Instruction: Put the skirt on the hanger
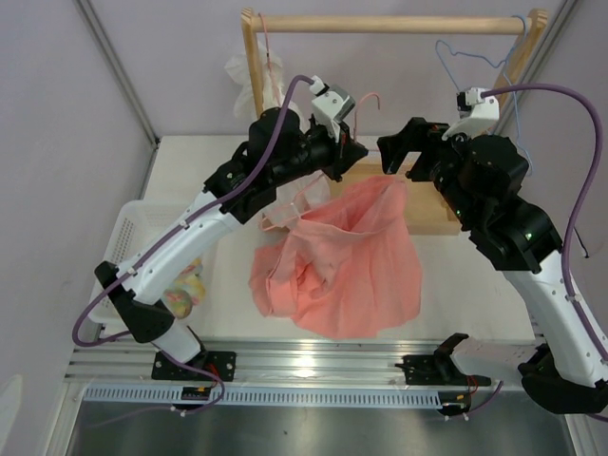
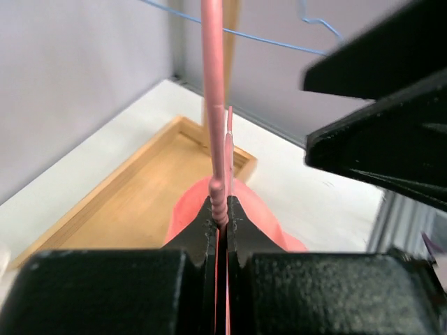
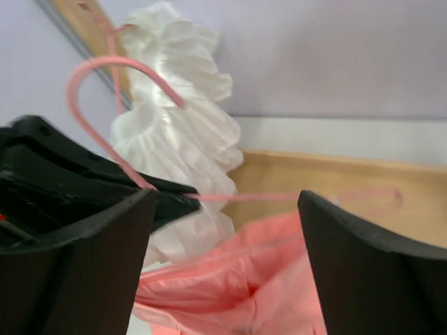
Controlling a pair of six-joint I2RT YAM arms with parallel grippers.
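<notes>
The skirt (image 1: 347,261) hangs in salmon-pink folds from the hanger over the table, its top edge lifted toward both grippers. My left gripper (image 1: 352,150) is shut on the twisted neck of the pink wire hanger (image 2: 214,91); the jaws (image 2: 220,204) pinch the wire with the skirt (image 2: 255,209) below. The hanger's hook (image 1: 370,98) sticks out above. My right gripper (image 1: 388,158) stands open just right of it, holding nothing. In the right wrist view the open gripper (image 3: 227,269) frames the skirt's folded edge (image 3: 244,279), with the hanger's wire (image 3: 279,197) above it.
A wooden rack (image 1: 389,24) with a top rod and flat base (image 2: 133,202) stands at the back. A white ruffled garment (image 3: 181,132) hangs at its left, a light-blue hanger (image 1: 465,52) at its right. A white basket (image 1: 128,233) holds a patterned cloth (image 1: 186,285).
</notes>
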